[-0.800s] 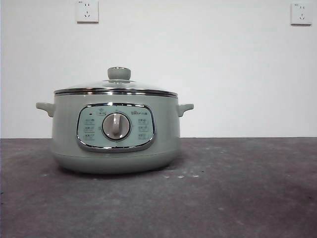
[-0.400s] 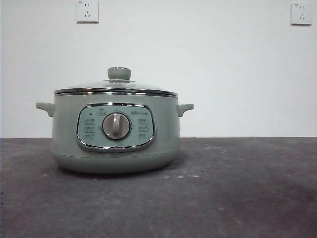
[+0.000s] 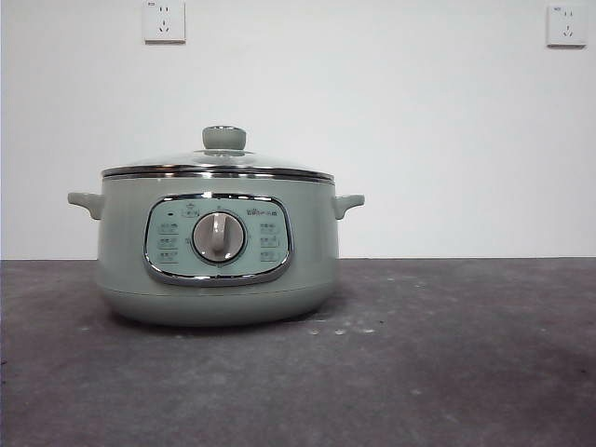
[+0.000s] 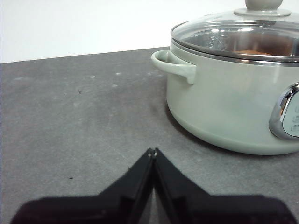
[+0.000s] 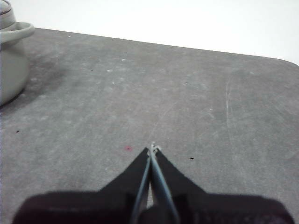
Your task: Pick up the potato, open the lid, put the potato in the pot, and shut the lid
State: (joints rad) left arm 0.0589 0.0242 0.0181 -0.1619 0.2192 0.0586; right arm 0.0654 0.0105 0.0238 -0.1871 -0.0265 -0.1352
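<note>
The sage-green pot [image 3: 216, 247] stands on the grey table, left of centre in the front view. The glass lid [image 3: 219, 166] with its green knob [image 3: 224, 138] sits shut on it. The pot also shows in the left wrist view [image 4: 224, 107], where an orange-brown shape, the potato [image 4: 252, 52], shows inside through the lid [image 4: 238, 35]. My left gripper [image 4: 152, 151] is shut and empty, low over the table beside the pot's handle [image 4: 175, 65]. My right gripper [image 5: 152, 147] is shut and empty over bare table, away from the pot [image 5: 11, 60].
Two wall sockets [image 3: 164, 20] [image 3: 566, 25] are on the white wall behind. The grey table [image 3: 447, 354] stretches to the right of the pot. Its rounded far corner shows in the right wrist view [image 5: 289, 63].
</note>
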